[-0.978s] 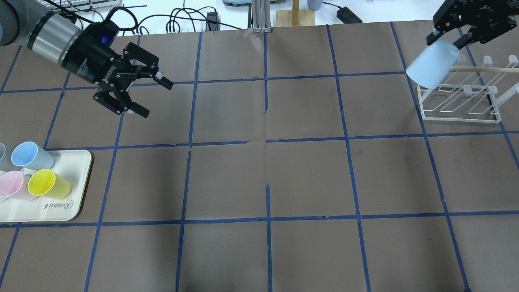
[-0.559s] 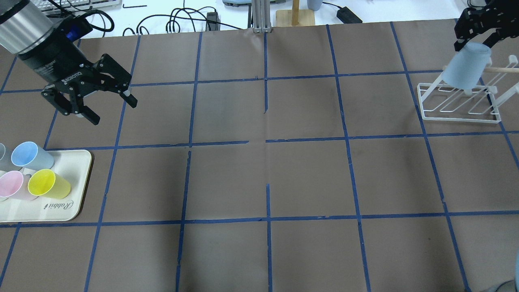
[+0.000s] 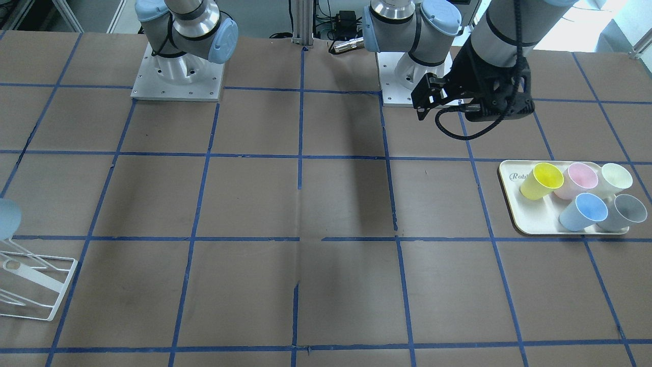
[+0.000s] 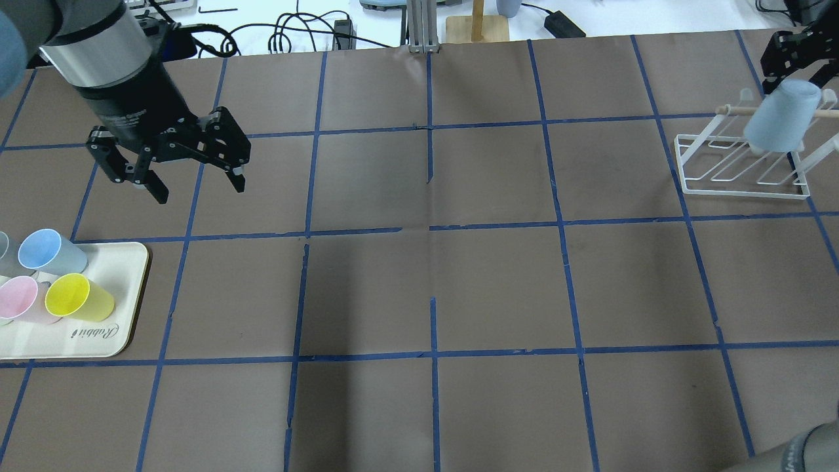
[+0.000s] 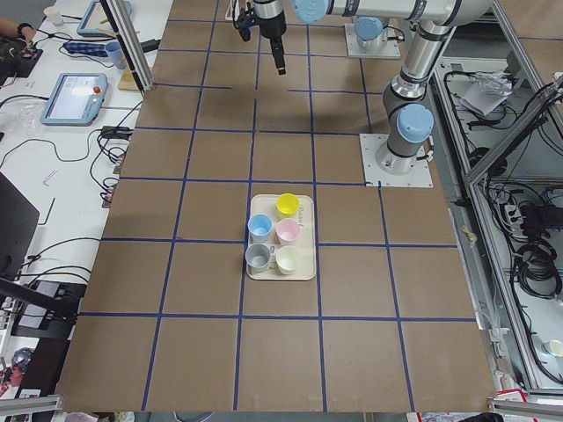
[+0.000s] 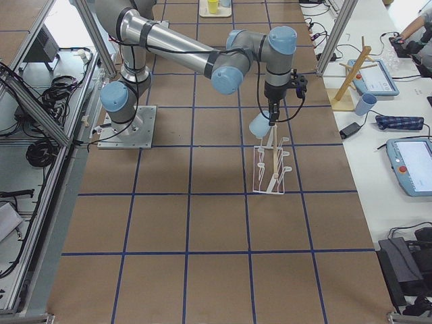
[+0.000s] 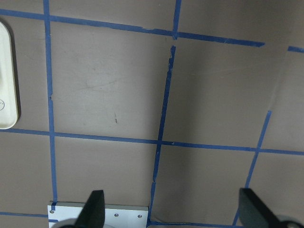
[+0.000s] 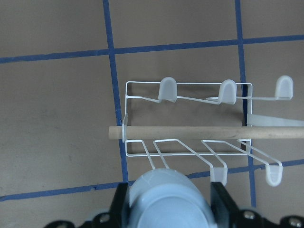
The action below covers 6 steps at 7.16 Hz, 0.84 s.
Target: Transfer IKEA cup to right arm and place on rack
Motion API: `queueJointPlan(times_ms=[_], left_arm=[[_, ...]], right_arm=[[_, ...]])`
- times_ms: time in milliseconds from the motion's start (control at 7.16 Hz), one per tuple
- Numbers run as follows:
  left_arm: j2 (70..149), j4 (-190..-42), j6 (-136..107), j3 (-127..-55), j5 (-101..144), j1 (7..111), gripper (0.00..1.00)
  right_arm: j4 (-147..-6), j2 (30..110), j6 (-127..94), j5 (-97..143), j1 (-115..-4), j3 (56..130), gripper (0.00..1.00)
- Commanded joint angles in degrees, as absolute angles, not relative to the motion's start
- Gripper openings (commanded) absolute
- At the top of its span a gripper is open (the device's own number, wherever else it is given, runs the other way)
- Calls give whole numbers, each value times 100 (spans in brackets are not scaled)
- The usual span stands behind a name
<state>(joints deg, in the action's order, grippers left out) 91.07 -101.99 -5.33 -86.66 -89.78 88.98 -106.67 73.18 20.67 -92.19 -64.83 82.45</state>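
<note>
- Tray (image 4: 128,262): the script word "Rabbit" near one corner, upside down from overhead; from the front only "Rab…" shows beside the yellow cup (image 3: 541,182).
- Left gripper (image 4: 200,190): small white lettering on its black body, too small to read.

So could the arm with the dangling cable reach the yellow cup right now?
Probably yes: the left gripper hangs open over bare table near the tray, nothing stands between, though the pink cup crowds the yellow cup on one side.

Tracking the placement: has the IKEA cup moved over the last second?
Yes. The IKEA cup moved rightward, from the rack's left end to over its rods.
</note>
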Motion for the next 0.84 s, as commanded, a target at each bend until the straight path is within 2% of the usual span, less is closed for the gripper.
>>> queueJointPlan(times_ms=[0, 419, 559, 699], left_arm=[[9184, -9286, -633, -9085, -9035, 9114, 100], [9044, -8763, -231, -9519, -9026, 9053, 100], [9000, -8719, -176, -9475, -9061, 9061, 100], [8983, -8806, -184, -9414, -9070, 9070, 100]], right_arm=[[-11238, 7295, 2109, -9176, -6442, 8629, 31], [-11601, 7251, 2118, -9158, -6434, 8903, 32], [-11697, 7164, 2162, -9158, -6434, 8912, 40], [-11707, 7146, 2206, -9158, -6434, 8912, 91]])
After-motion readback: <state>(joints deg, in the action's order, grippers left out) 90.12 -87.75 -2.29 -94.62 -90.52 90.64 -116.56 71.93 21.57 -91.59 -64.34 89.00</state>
